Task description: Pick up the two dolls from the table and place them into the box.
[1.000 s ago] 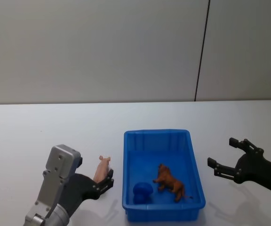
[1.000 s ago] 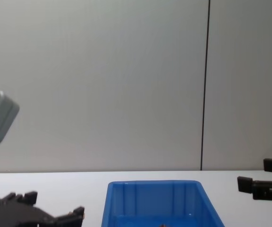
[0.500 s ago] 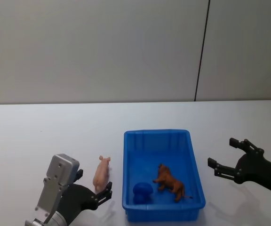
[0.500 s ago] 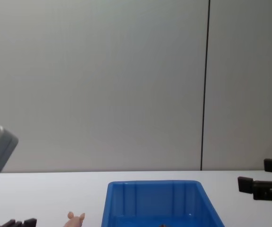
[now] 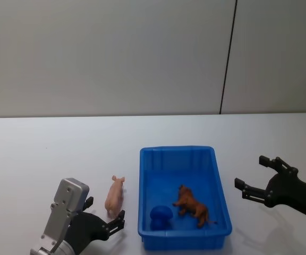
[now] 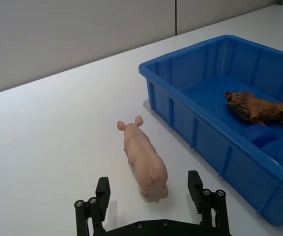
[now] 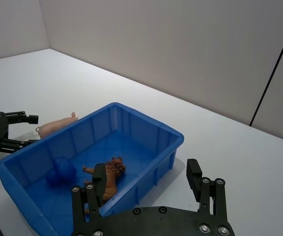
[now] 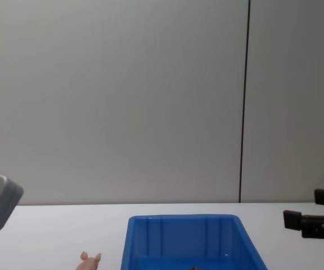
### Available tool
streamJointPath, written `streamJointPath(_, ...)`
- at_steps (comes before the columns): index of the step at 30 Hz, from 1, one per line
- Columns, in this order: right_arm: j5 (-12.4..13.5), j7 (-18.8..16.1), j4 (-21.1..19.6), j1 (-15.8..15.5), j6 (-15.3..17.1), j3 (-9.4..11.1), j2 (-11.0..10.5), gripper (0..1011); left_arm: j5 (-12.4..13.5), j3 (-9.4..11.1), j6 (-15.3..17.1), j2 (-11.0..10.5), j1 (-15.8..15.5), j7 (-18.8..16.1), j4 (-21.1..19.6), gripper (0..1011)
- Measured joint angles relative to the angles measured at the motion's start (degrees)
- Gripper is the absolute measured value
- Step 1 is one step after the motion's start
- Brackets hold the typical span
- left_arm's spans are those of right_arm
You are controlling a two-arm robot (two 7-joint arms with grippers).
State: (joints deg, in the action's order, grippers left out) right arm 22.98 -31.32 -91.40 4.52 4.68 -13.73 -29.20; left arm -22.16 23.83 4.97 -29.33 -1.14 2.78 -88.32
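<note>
Bright blue rectangular plastic bin with thick rim and ribbed inner walls sits on the plain white tabletop — taken as the landmark.

Inside the bin: a brown, shaggy four-legged toy animal lies on the floor toward the bin's right wall and near end. Beside it, toward the near-left corner, a rounded blue object, same colour as the bin; what it is cannot be told.

Outside the bin: a peach-pink toy pig with short legs and small ears stands upright on the tabletop just beside the bin's left wall, apart from it, lying lengthwise along that wall with its snout pointing away from the robot.

Left gripper sits low, near the tabletop, at the pig's rear end, left of the bin's near corner. Its black fingers are spread wide, one on each side of the pig's hindquarters — not touching, grasping nothing.

Right gripper hovers to the right of the bin, apart from it, above the tabletop. Its fingers are likewise spread and released, pointing toward the bin, empty.
</note>
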Motion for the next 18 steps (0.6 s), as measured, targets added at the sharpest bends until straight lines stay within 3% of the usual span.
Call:
streamJointPath(13,-0.01,0.0,0.0,0.0,0.0,0.0,0.0,1001,1.23,-0.09,-1.85,2.1,-2.49,3.04,5.0,1001)
streamJointPath(18,-0.01,0.0,0.0,0.0,0.0,0.0,0.0,1001,1.8,-0.15,-2.35,2.72,-3.24,3.76,6.48,936)
